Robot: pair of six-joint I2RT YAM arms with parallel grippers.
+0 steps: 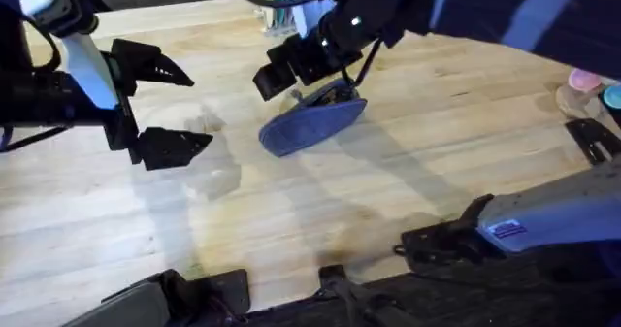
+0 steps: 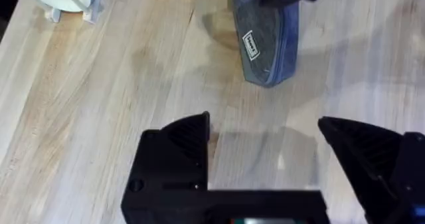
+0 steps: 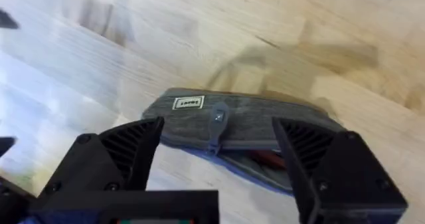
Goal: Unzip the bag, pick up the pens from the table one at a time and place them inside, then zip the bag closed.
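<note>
The blue-grey bag (image 1: 312, 123) lies on the table (image 1: 388, 201) at mid-back. My right gripper (image 1: 306, 80) hovers over its far end, open. In the right wrist view the bag (image 3: 246, 127) lies between the spread fingers of my right gripper (image 3: 218, 127), with the zipper pull (image 3: 218, 117) in the middle. The zipper gapes a little and something red (image 3: 269, 159) shows inside. The left gripper (image 1: 179, 104) is open to the left of the bag, with nothing in it. In its own view the left gripper (image 2: 265, 141) faces the bag (image 2: 265, 44). The pens are out of view.
A white and teal holder (image 1: 281, 7) stands at the table's back edge, behind the bag. Pink (image 1: 582, 80) and teal (image 1: 613, 96) items and a black piece (image 1: 592, 138) sit at the far right. Bare wood (image 1: 320, 220) spreads in front of the bag.
</note>
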